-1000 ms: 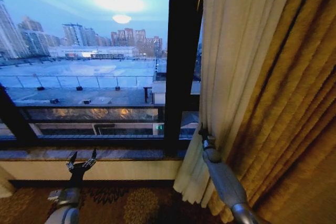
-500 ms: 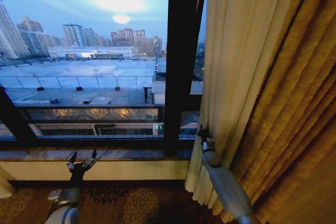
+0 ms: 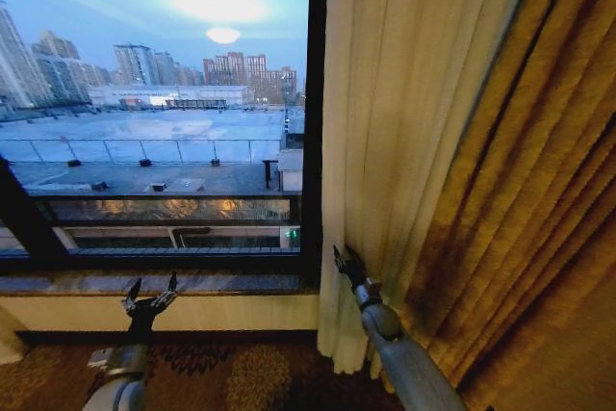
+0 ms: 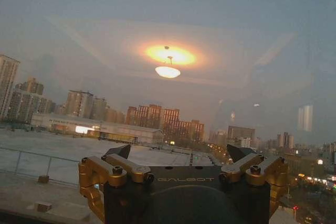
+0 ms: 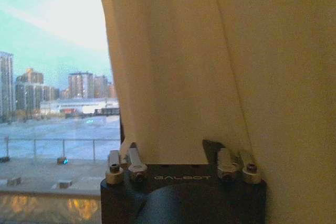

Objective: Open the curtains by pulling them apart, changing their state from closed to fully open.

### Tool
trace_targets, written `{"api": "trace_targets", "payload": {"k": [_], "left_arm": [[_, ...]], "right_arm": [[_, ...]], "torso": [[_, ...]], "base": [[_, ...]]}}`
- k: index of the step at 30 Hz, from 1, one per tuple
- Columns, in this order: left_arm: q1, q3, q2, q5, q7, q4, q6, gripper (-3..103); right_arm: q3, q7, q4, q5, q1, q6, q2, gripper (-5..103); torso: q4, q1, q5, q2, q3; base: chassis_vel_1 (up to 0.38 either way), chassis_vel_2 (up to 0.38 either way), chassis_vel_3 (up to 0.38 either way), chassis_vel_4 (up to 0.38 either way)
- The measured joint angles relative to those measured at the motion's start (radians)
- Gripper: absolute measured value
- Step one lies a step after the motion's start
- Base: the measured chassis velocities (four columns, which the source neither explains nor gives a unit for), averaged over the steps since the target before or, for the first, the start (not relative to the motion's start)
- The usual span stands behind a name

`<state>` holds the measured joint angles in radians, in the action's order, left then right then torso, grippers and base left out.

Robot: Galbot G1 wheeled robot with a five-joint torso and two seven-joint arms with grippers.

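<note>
The sheer cream curtain (image 3: 385,122) hangs bunched in vertical pleats right of the window glass, and its left edge covers the dark window post. My right gripper (image 3: 345,259) is low at that left edge, pressed against the fabric. In the right wrist view the curtain (image 5: 184,66) hangs directly before the right gripper (image 5: 168,153), whose fingers stand apart with fabric across the gap. My left gripper (image 3: 149,291) is open and holds nothing, low by the window sill, well left of the curtain. The left wrist view has the left gripper (image 4: 178,153) facing bare glass.
A thick mustard-gold drape (image 3: 539,190) covers the right side behind the sheer panel. The stone window sill (image 3: 221,283) runs under the glass, with a dark frame post (image 3: 315,93) beside the curtain edge. Patterned carpet (image 3: 241,372) lies below.
The curtain's left edge has swung left and now covers the dark window post. My right gripper has moved left and slightly down with it. The left arm has not moved.
</note>
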<state>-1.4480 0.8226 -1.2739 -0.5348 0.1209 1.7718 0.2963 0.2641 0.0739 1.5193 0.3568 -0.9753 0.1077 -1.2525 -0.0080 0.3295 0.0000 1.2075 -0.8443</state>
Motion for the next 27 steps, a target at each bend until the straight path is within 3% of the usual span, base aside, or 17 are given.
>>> {"api": "trace_targets", "payload": {"k": [2,4,5,6,9,27], "left_arm": [[0.0,0.0,0.0,0.0,0.0,0.0,0.0,100],[0.0,0.0,0.0,0.0,0.0,0.0,0.0,100],[0.0,0.0,0.0,0.0,0.0,0.0,0.0,100],[0.0,0.0,0.0,0.0,0.0,0.0,0.0,100],[0.0,0.0,0.0,0.0,0.0,0.0,0.0,100],[0.0,0.0,0.0,0.0,0.0,0.0,0.0,100]], "right_arm": [[0.009,0.008,0.018,-0.001,-0.01,0.0,0.014,73],[0.016,0.015,0.026,-0.002,-0.015,0.0,0.024,73],[0.036,0.044,0.044,-0.002,-0.025,0.0,0.051,88],[0.046,0.059,0.057,0.008,-0.033,0.0,0.059,94],[0.058,0.064,0.082,0.028,-0.055,0.0,0.068,99],[0.05,0.048,0.147,0.003,-0.13,0.01,0.033,100]], "torso": [[-0.0001,0.0,-0.0001,0.0,0.0],[-0.0001,0.0,-0.0001,0.0,0.0],[0.0,0.0,0.0,0.0,0.0],[-0.0001,0.0,0.0,0.0,0.0],[-0.0001,0.0,0.0,0.0,0.0],[-0.0002,0.0,0.0001,0.0,0.0]], "base": [[0.0,0.0,0.0,0.0],[0.0,0.0,0.0,0.0],[0.0,0.0,0.0,0.0],[0.0,0.0,0.0,0.0],[0.0,0.0,0.0,0.0],[0.033,0.011,-0.025,-0.008]]}}
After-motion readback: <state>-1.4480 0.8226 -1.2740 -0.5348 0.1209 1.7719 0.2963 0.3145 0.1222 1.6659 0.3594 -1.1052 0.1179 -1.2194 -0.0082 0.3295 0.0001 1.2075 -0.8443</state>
